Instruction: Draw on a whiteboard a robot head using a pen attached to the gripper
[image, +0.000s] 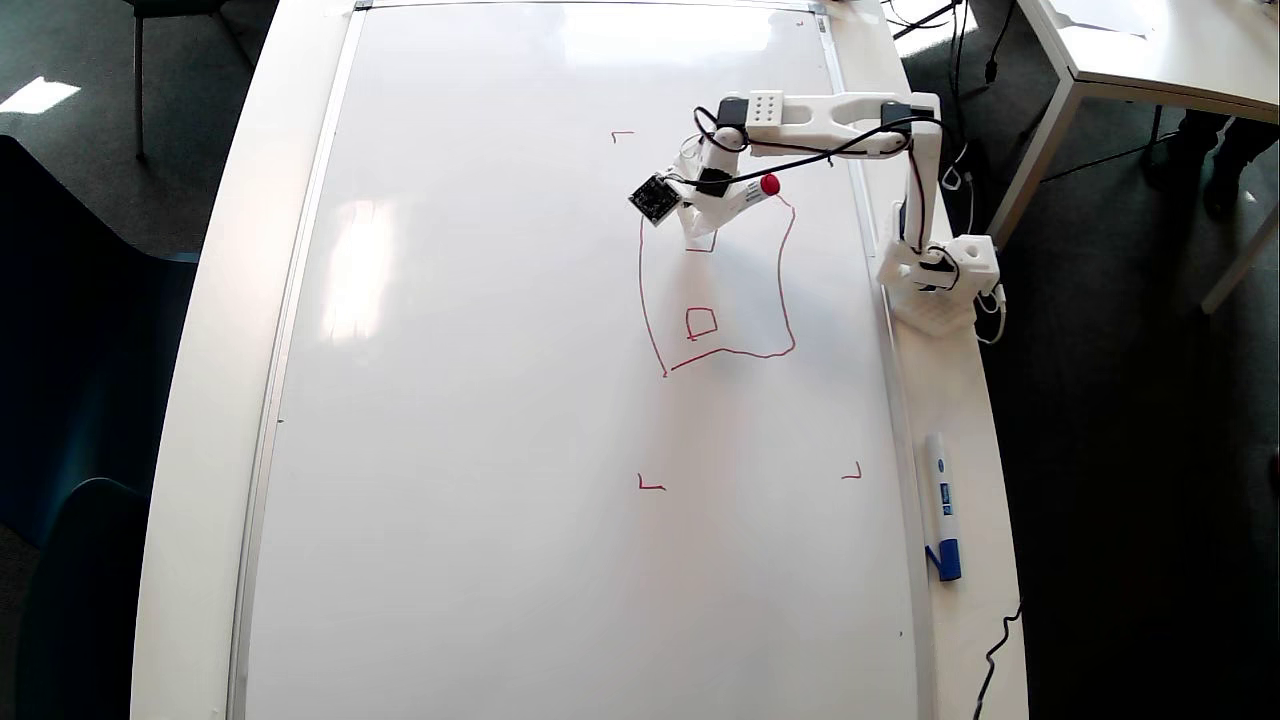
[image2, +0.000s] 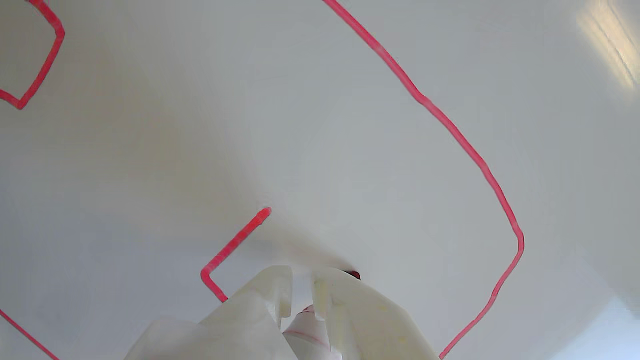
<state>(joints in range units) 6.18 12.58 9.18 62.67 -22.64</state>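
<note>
Overhead, the whiteboard (image: 480, 400) fills most of the frame, lying flat on a white table (image: 215, 350). Robot head (image: 780, 290) sits in the upper right part of the board: wobbly red outline w/ one small closed square (image: 701, 322) low inside it, plus a partial square just under the gripper. Small red corner marks around it, e.g. lower left one (image: 650, 485).

White arm (image: 850, 120) reaches in from its base (image: 940, 270) on the table's right edge. Gripper (image: 700, 222) is at the outline's upper left, jaws clamped on the pen (image: 745, 193), whose red end points up-right; black square module (image: 655, 199) hangs off its left side.

Wrist view: gripper (image2: 300, 295) at bottom centre, the two white jaws narrow w/ the pen barrel (image2: 307, 330) between them. Dark red tip (image2: 353, 274) peeks out right of the jaws, at the board; can't tell if actually touching. Red L-shaped stroke (image2: 230, 250) runs up-right from beside the left jaw. Outline line (image2: 450, 130) sweeps across the right side.

Blue-capped marker (image: 941, 505) lies on the table's right strip, lower right of frame, well apart from the arm.
</note>
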